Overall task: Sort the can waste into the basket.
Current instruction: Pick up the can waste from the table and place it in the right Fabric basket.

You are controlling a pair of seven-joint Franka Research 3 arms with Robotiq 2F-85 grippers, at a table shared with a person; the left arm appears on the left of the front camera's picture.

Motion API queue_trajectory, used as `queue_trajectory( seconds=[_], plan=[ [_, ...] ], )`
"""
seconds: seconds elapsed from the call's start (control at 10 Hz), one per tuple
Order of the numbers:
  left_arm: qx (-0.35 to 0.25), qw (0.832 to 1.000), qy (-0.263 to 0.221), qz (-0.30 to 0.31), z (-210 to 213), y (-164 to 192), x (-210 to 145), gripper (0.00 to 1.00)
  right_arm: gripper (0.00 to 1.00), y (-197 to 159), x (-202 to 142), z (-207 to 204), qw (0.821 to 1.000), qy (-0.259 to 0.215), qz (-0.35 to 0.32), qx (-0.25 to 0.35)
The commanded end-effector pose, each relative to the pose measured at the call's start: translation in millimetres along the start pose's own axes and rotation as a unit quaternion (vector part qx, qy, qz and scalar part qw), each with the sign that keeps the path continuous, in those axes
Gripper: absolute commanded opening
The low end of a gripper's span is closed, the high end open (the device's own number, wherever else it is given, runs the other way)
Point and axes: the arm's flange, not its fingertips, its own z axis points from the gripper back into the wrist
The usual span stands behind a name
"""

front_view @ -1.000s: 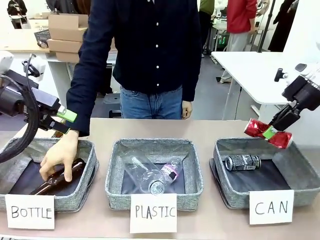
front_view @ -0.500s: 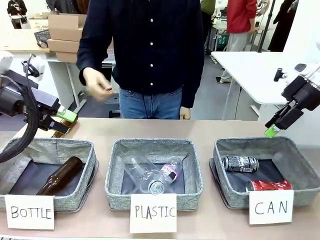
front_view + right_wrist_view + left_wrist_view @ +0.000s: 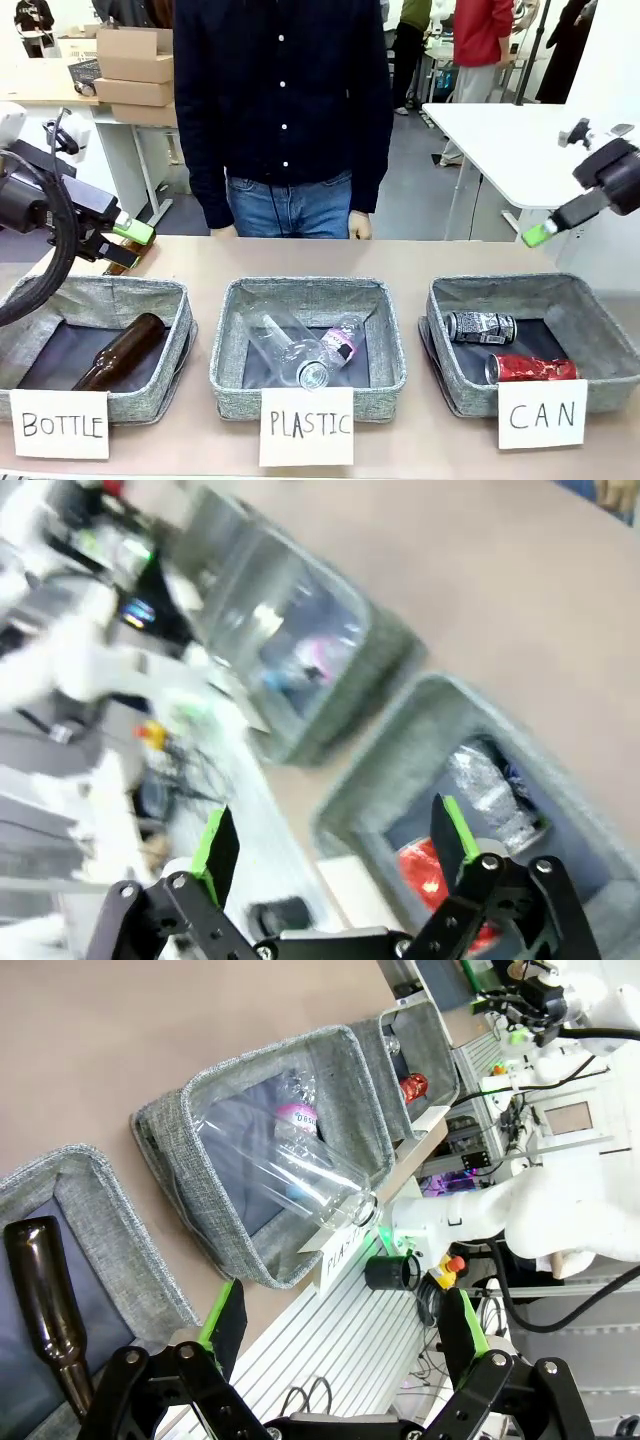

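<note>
Tan bench, three grey baskets along near edge. Left gripper over far-left corner, jaws wide, empty. Right gripper raised off right edge (view blurred), jaws spread, holding nothing. CAN basket at right end: patterned can at back, red can nearer the card.

Only the red can lies in the CAN basket's front half. Its back corner lies open, and the far table strip behind the basket is free.
</note>
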Motion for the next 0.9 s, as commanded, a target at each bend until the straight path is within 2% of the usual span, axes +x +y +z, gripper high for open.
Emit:
queue_trajectory(
  seconds=[0.0, 0.1, 0.2, 0.3, 0.4, 0.8],
  plan=[
    [0.0, 1.0, 0.001, -0.009, 1.3, 1.9, -1.1, 1.0, 1.0, 11.4, 4.8, 30.6, 0.923, -0.218, -0.263, 0.178],
    [0.0, 1.0, 0.001, -0.009, 1.3, 1.9, -1.1, 1.0, 1.0, 15.7, 1.1, 34.5, 0.899, -0.259, -0.301, 0.186],
    [0.0, 1.0, 0.001, -0.009, 1.3, 1.9, -1.1, 1.0, 1.0, 16.3, -0.7, 33.2, 0.882, -0.266, -0.344, 0.18],
    [0.0, 1.0, 0.001, -0.009, 1.3, 1.9, -1.1, 1.0, 1.0, 13.3, -2.7, 28.1, 0.882, -0.254, -0.359, 0.172],
    [0.0, 1.0, 0.001, -0.009, 1.3, 1.9, -1.1, 1.0, 1.0, 13.4, -4.8, 39.8, 0.971, -0.098, -0.179, 0.126],
    [0.0, 1.0, 0.001, -0.009, 1.3, 1.9, -1.1, 1.0, 1.0, 13.4, -4.8, 39.8, 0.971, -0.098, -0.179, 0.126]
  ],
)
